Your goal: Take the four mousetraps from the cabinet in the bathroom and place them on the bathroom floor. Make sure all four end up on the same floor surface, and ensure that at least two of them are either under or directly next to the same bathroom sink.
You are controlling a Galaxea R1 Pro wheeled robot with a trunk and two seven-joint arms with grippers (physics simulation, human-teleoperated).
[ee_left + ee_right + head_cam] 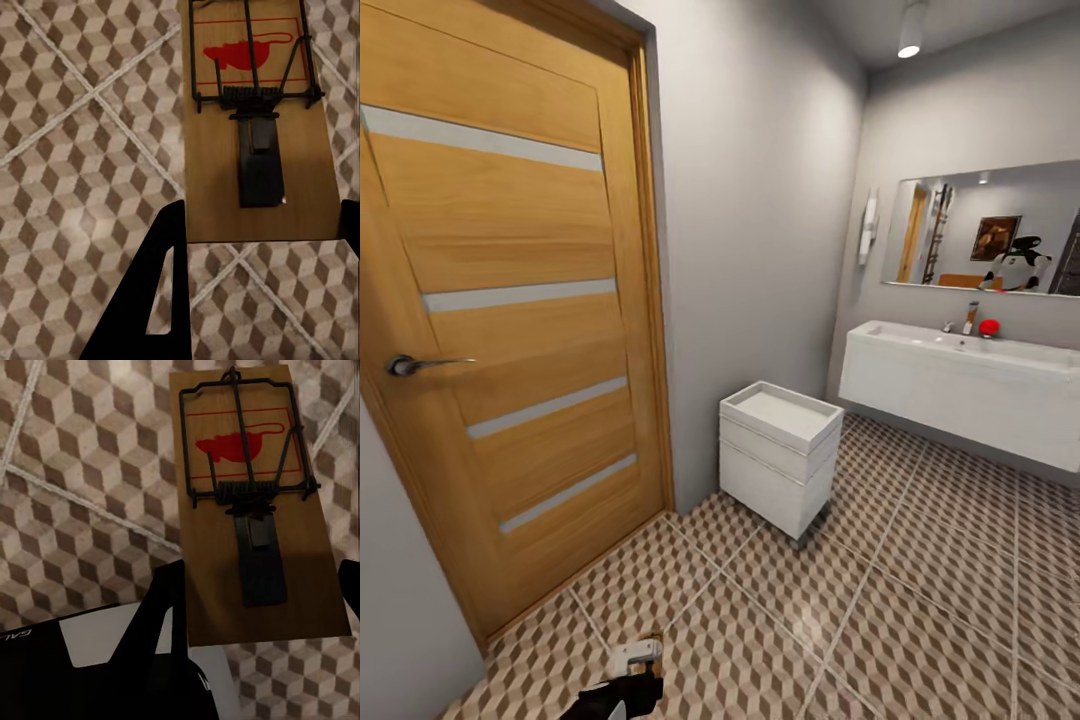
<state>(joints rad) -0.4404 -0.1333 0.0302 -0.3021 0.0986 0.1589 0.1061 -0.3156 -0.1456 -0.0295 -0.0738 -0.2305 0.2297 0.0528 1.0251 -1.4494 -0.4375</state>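
Door [510,300]: You have the tall wooden door with frosted strips at the left of the head view. It is not the cabinet; do not reach for it.

Left pincer [259,225]: It grips a mousetrap [259,120] by the near end of the board, one dark finger [161,285] on each long edge, closed to the width of the board. The trap juts forward over the bathroom floor [75,150], wire side facing the camera.

Left arm pose: The head view shows a dark pincer with a pale part [622,685] low at the bottom edge, close above the tiles. Which arm this is cannot be told.

Right pincer [259,600]: It holds a second mousetrap [251,502] the same way, by the near end, fingers closed onto the board edges. Tiles lie beneath it, and part of the robot's own dark and white body lies under the wrist.

Right arm pose: Judged low and pointing down at the floor.

Risk, slip: Each grip is on one end only. A quick swing could lever a board out of the fingers.

Risk, wrong spot: The sink [960,380] stands well apart at the right, beyond a white drawer unit [775,455]. Traps released here would lie on the right floor but not next to the basin.

Risk, collision: Driving toward the basin with both arms low could drag a trap across the tiles or clip the drawer unit.
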